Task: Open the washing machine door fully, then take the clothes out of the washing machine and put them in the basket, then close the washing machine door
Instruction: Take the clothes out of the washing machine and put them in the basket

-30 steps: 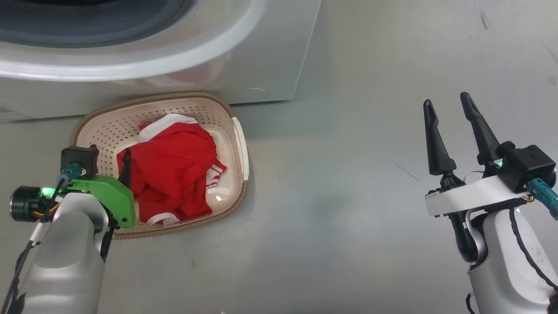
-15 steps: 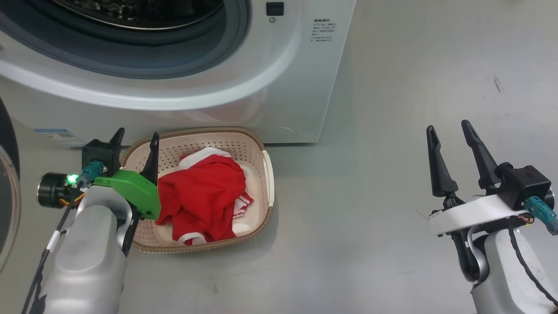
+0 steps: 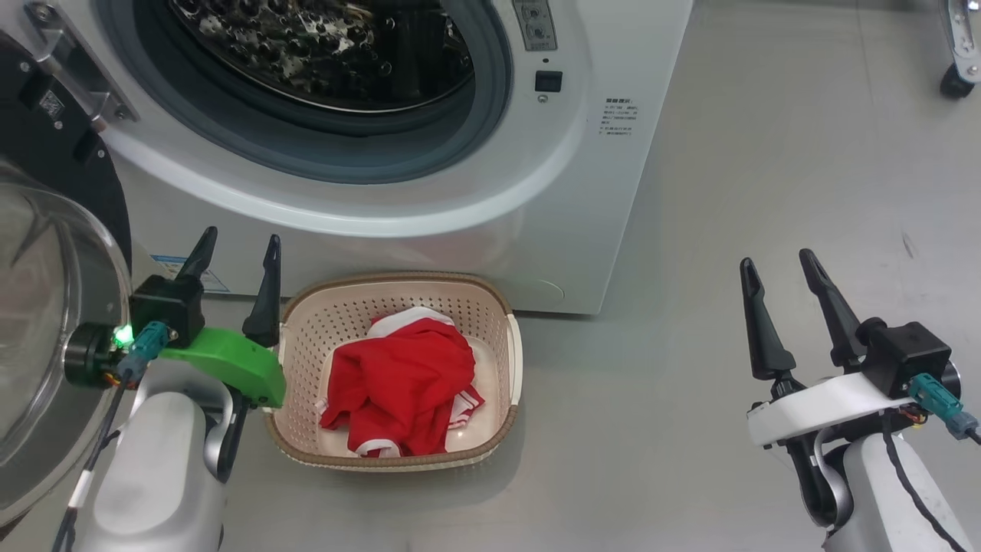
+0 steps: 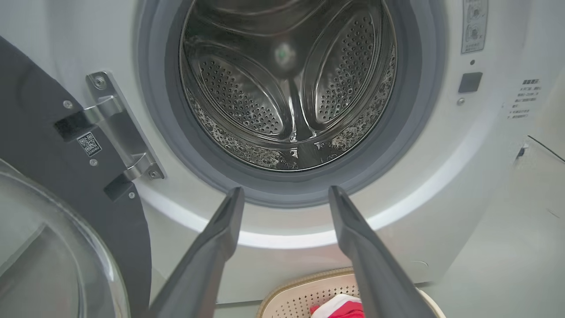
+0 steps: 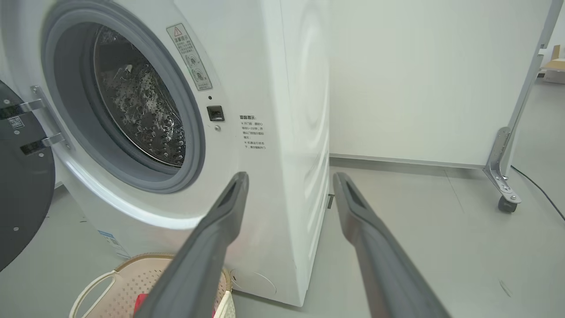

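We find the washing machine (image 3: 582, 192) standing on the floor (image 3: 690, 399) with the washing machine door (image 3: 54, 291) swung open at 9 o'clock of the drum (image 4: 287, 88) opening (its black rim and bulging glass bowl face us in the head view). The basket (image 3: 337, 326) sits on the floor at 6 o'clock of that opening, close in front of the machine's base. The clothes (image 3: 402, 383) lie heaped inside the basket, with white striped trim showing at the 12 o'clock and 6 o'clock edges of the heap. The left fingers (image 3: 268, 291) stand at 9 o'clock of the basket, just beside its rim in the head view, spread wide and holding nothing. In the left wrist view they point toward the lower edge of the grey rubber ring (image 4: 287, 194). The right fingers (image 3: 762, 337) stand at 3 o'clock of the basket, well apart from it and over bare floor, likewise spread wide and empty.
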